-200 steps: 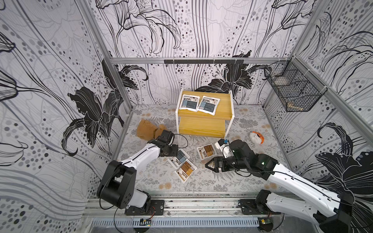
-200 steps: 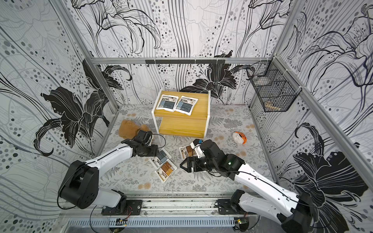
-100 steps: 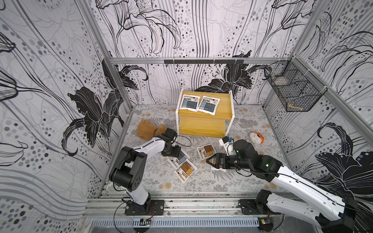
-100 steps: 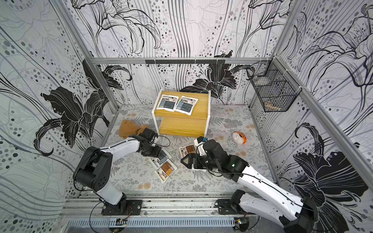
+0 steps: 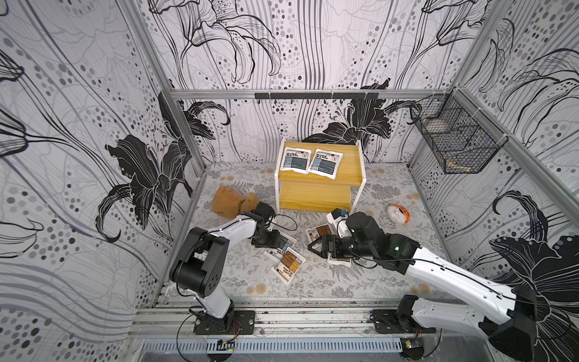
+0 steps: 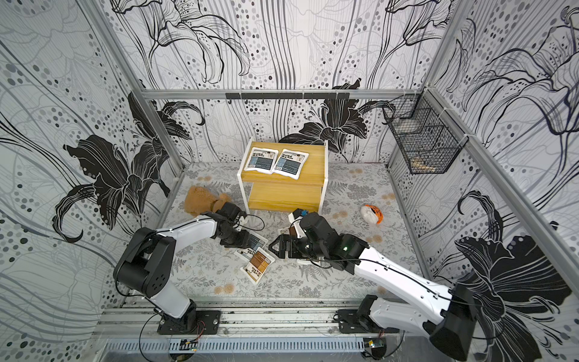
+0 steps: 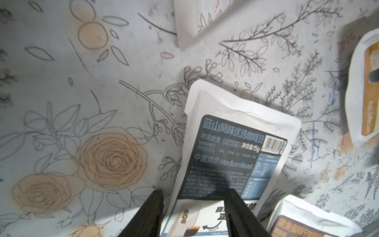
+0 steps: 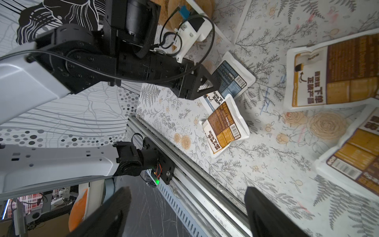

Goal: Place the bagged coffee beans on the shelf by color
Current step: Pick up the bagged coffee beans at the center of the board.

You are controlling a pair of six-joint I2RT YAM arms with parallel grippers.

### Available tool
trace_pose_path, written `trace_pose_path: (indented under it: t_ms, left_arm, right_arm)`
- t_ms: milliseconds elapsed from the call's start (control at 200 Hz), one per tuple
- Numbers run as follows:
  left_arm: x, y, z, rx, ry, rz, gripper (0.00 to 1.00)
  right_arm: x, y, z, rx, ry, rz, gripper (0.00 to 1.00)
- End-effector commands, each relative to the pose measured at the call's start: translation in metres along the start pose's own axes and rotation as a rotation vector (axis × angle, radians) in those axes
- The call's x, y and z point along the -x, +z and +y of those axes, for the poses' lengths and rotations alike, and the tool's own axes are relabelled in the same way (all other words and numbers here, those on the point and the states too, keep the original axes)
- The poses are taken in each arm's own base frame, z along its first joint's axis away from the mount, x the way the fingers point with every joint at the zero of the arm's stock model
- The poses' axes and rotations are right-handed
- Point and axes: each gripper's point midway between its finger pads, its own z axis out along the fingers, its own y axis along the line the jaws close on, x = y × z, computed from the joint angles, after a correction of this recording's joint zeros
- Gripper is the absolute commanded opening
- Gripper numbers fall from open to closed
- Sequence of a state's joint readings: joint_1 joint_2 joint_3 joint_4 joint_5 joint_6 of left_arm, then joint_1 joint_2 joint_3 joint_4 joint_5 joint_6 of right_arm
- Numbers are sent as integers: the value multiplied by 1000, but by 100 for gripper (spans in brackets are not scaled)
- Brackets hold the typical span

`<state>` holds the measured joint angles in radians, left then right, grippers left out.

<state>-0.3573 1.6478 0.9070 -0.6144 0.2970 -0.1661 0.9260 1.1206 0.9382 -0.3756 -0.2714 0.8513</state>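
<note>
The one to watch is the floor blue pouch (image 7: 235,147), the only blue one not shelved yet. It lies flat on the floral mat (image 5: 238,275) in front of the shelf (image 5: 347,175), and one end seems to sit under a brown pouch (image 5: 288,263).

The left gripper (image 7: 194,190) is right down on it with the jaws apart. One finger (image 7: 151,213) is on the mat just off the pouch's long edge, and the other (image 7: 235,211) is over the printed panel. As far as I can see nothing is pinched yet.

My worry is that it's a flat, slick-looking bag, so squeezing from there can only bunch the film. A thin fold like that probably slides out on the lift. With the brown pouch overlapping its end, pulling the blue one up could also drag or flip that one.

Up top, a shelved pouch (image 5: 295,160) and its skewed neighbour (image 5: 325,163) leave just the right end of the board bare. A floppy bag held by one edge could easily land half over the rim or shove the neighbour.

The right gripper (image 8: 187,188) hovers wide open and empty close by, near two other brown pouches (image 8: 338,71) (image 8: 359,156). If both arms go for the middle they could bump. The teddy bear (image 5: 227,203) also sits right behind the left wrist.
</note>
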Motion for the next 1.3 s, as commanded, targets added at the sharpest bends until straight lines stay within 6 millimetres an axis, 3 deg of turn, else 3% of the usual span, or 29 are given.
trace_pose_path:
  t_ms: [0, 160, 360, 521, 586, 756, 996, 1296]
  left_arm:
    - [-10, 6, -22, -85, 21, 12, 48]
    - [-23, 21, -29, -70, 30, 56, 37]
    - [-27, 29, -30, -65, -10, 61, 27]
    - [-33, 31, -31, -88, -50, 48, 8]
    - [-36, 27, -32, -103, -70, 29, 6]
    - [-29, -1, -45, -176, -121, -82, 4]
    - [-6, -62, -60, -234, -150, -268, 4]
    - [-3, -110, -68, -296, -195, -407, 4]
  right_arm:
    - [1, 12, 15, 27, -42, 4, 92]
    - [-11, 26, 10, 9, -51, 50, 93]
    - [-16, 20, 1, -10, -51, 44, 93]
    - [-25, 14, -11, -22, -32, 41, 93]
    - [-26, 11, -13, -27, -32, 35, 93]
    - [-25, 5, -14, -26, -43, 10, 93]
    - [-12, -10, -12, -26, -58, -80, 93]
    - [-11, -25, -13, -9, -72, -129, 93]
